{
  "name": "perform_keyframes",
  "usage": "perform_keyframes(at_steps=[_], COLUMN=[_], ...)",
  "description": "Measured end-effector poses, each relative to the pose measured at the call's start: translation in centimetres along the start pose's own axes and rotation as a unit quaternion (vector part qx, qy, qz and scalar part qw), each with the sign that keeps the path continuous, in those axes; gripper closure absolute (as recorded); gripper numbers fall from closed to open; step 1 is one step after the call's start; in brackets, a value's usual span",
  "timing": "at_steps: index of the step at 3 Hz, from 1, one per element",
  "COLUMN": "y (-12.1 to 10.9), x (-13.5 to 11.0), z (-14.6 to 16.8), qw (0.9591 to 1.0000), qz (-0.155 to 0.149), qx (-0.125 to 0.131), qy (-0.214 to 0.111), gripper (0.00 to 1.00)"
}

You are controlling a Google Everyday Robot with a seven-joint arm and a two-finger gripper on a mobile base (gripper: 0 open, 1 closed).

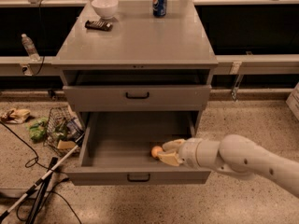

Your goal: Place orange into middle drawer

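The orange (156, 151) lies low inside the middle drawer (117, 143), which is pulled out, near its front right. My gripper (164, 152) reaches in from the right, just to the right of the orange. Its two tan fingers (170, 159) are closed on the orange at their tips. The white arm (243, 160) comes in over the drawer's right front corner. The drawer's black handle (138, 177) faces the camera.
The upper drawer (138, 96) sits nearly closed above. On the cabinet top (140, 38) stand a white bowl (104, 6), a blue soda can (160, 1) and a dark remote (98, 25). A wire basket (60, 130), litter, cables and a white cane lie on the floor at the left.
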State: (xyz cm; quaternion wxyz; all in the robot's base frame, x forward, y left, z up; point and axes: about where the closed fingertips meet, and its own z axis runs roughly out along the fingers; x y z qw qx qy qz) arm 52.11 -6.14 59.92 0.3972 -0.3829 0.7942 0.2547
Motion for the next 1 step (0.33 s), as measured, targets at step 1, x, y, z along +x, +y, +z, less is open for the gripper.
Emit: perform_keyframes(at_steps=[1], y=[1.36], x=[0.89], z=[-2.04], qw=[0.9999], qz=[0.008], qx=[0.012], qy=[-0.003], gripper=[0.52])
